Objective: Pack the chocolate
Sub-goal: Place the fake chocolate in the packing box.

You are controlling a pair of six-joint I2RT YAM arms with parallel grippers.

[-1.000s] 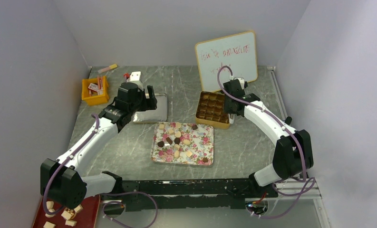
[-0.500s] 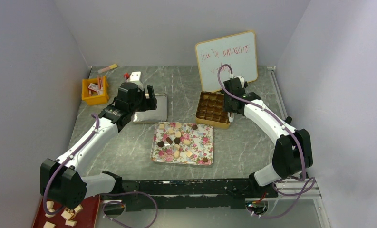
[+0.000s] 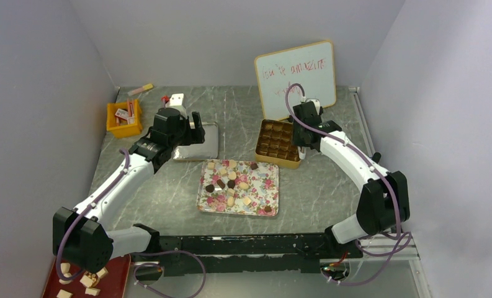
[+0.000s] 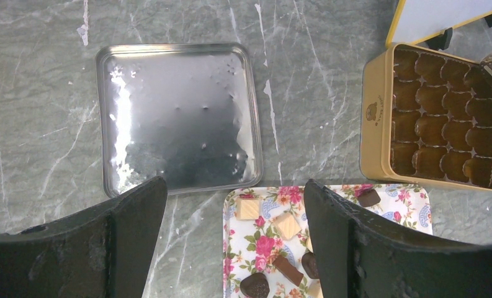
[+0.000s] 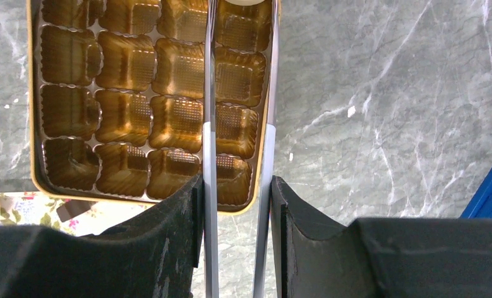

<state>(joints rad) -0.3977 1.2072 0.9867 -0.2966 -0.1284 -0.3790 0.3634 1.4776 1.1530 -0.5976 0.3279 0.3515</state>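
Several small dark brown, tan and cream chocolates [image 3: 231, 183] lie on the floral tray [image 3: 238, 212] at the table's middle. The gold box [image 3: 278, 141] with empty moulded cups stands behind it to the right. My right gripper [image 3: 300, 128] is over the box's right side, shut on metal tongs [image 5: 210, 155] whose blades reach out over the cups [image 5: 144, 93]. A cream-white bit [image 5: 243, 2] shows between the blade tips at the frame's top edge. My left gripper [image 4: 234, 248] is open and empty, above the silver lid.
The box's silver lid [image 3: 200, 146] lies flat left of the box, under my left gripper. A whiteboard [image 3: 296, 77] stands behind the box. An orange bin [image 3: 124, 118] with packets is at the far left. A red tray [image 3: 85, 279] with pieces sits near my left base.
The right gripper with the tongs has shifted very slightly over the gold box. The left arm has not moved.
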